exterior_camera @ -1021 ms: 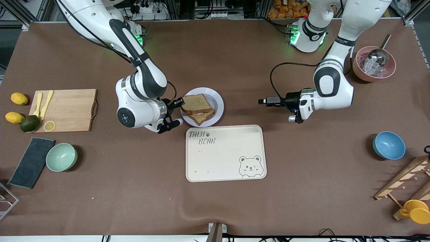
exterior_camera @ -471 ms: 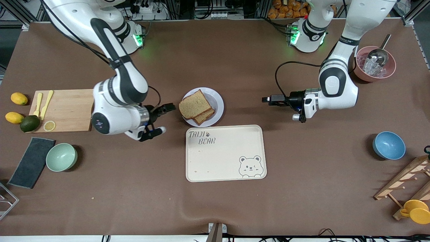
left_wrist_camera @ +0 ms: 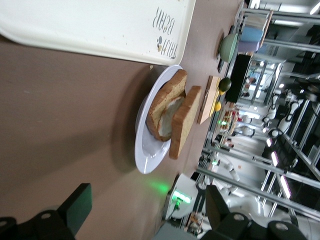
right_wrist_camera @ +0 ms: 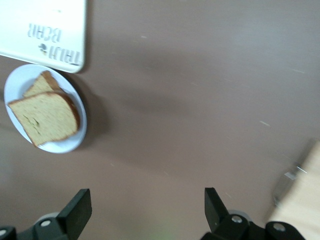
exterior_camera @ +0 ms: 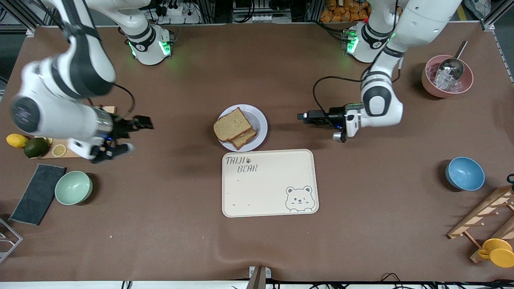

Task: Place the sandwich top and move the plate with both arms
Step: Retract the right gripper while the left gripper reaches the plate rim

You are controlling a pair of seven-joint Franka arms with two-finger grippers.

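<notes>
The sandwich top (exterior_camera: 232, 125) lies on the lower slice on the white plate (exterior_camera: 260, 121) at mid-table. My right gripper (exterior_camera: 133, 134) hangs open and empty over the edge of the cutting board, well away from the plate toward the right arm's end. In its wrist view the right gripper (right_wrist_camera: 145, 206) looks down on bare table, with the plate (right_wrist_camera: 76, 141) and sandwich top (right_wrist_camera: 45, 117) off at one side. My left gripper (exterior_camera: 304, 117) is low beside the plate toward the left arm's end, turned sideways. The left gripper (left_wrist_camera: 147, 205) is open and empty, facing the plate (left_wrist_camera: 149, 152) and sandwich top (left_wrist_camera: 185, 122).
A cream bear-printed tray (exterior_camera: 270, 182) lies just nearer the front camera than the plate. Cutting board (exterior_camera: 60, 151), lemon, avocado (exterior_camera: 35, 147), green bowl (exterior_camera: 73, 187) and dark cloth (exterior_camera: 38, 194) sit at the right arm's end. Pink ice bowl (exterior_camera: 447, 76), blue bowl (exterior_camera: 464, 173) and wooden rack (exterior_camera: 486, 216) sit at the left arm's.
The right gripper opened, let go of the sandwich top on the plate and swung away toward the cutting board. The left gripper moved a little toward the plate.
</notes>
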